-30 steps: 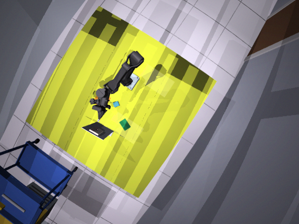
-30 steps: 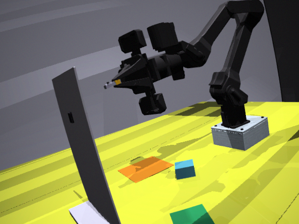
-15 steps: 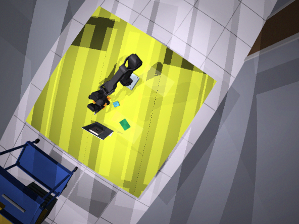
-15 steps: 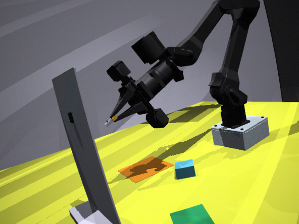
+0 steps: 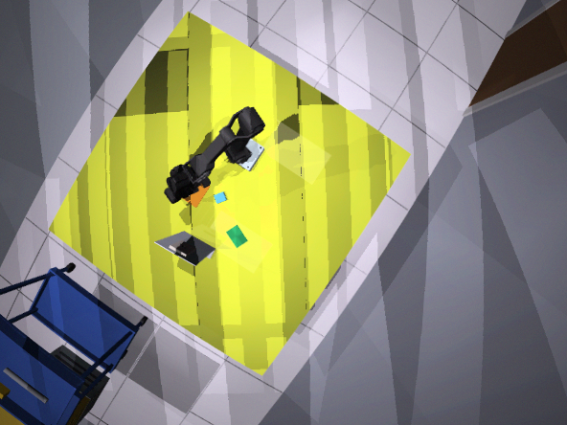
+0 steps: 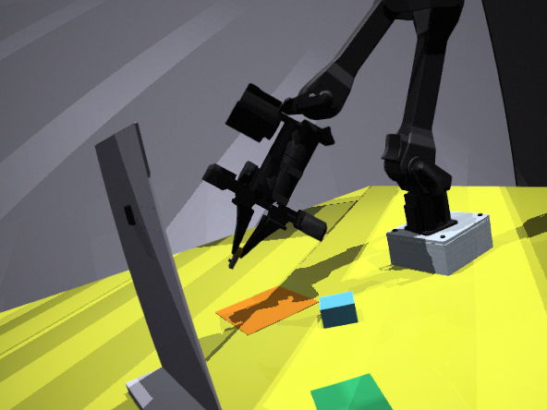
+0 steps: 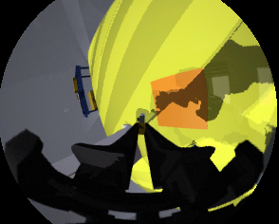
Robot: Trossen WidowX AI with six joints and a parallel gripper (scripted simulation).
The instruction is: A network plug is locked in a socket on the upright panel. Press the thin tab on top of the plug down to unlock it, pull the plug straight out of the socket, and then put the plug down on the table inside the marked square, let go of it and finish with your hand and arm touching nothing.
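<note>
My gripper [image 6: 238, 252] [image 7: 141, 125] is shut on the plug [image 6: 233, 262] [image 7: 141, 118], a small grey piece with a yellowish back part between the fingertips. The plug's nose points obliquely down. The plug is in the air, out of the socket, near the orange marked square [image 5: 197, 198] [image 6: 251, 328] [image 7: 182, 119], which lies flat on the table. The hand's shadow falls across the square. In the top view the hand hides the fingertips and part of the square. The grey upright panel [image 5: 168, 240] [image 6: 150, 268] stands apart from the gripper, its dark socket opening [image 6: 129, 215] empty.
A light blue block [image 5: 220, 197] [image 6: 338, 311] stands beside the orange square, on the arm base's side. A green piece [image 5: 237, 236] [image 6: 351, 394] lies farther off, beside the panel. The arm's base [image 5: 259, 152] [image 6: 418, 254] is behind. A blue cart [image 5: 79, 306] [image 7: 83, 92] stands beyond the table.
</note>
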